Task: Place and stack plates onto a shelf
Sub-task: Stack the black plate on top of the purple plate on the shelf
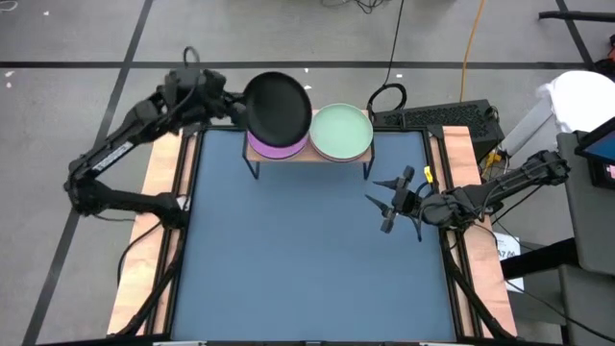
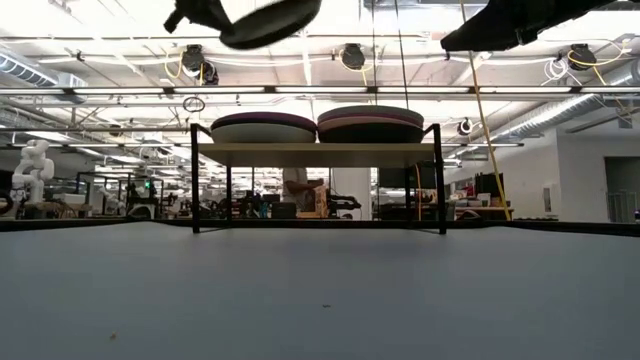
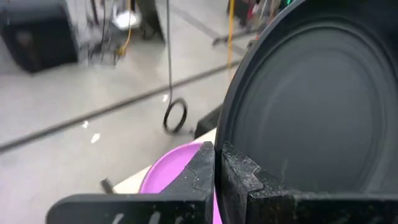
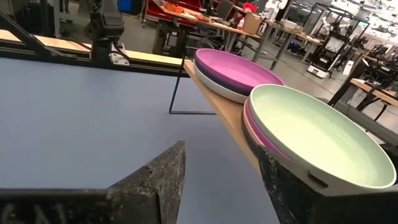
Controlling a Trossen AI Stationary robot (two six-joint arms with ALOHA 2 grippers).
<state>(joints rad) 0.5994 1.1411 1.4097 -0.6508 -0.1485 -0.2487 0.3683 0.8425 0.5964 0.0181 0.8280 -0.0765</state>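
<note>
My left gripper point(image 1: 233, 104) is shut on a dark charcoal plate point(image 1: 280, 108), held in the air over the shelf's left stack, which has a purple plate point(image 1: 276, 146) on top. In the low view this stack point(image 2: 262, 127) sits on the light-wood shelf point(image 2: 310, 153) with its base on the board. The right stack point(image 2: 370, 122) sits beside it, with a mint green plate point(image 1: 341, 132) on top. My right gripper point(image 1: 386, 198) hangs open over the table's right part, short of the shelf. The right wrist view shows both stacks beyond its fingers point(image 4: 168, 174). My left gripper pinches the dark plate's rim point(image 3: 225, 134) between its two fingers, at the plate's side toward the table's left. The fingers point(image 3: 202, 165) come roughly level from the left. The plate is lifted clear above the purple plate point(image 3: 174, 174) and tilted, its free side higher.
The shelf stands on thin black legs point(image 2: 194, 180) at the table's far edge. Bare blue-grey tabletop point(image 1: 298, 250) lies in front of it. Cables and a bulky black box lie beyond the far right corner. Wooden side rails point(image 1: 159, 221) border the table.
</note>
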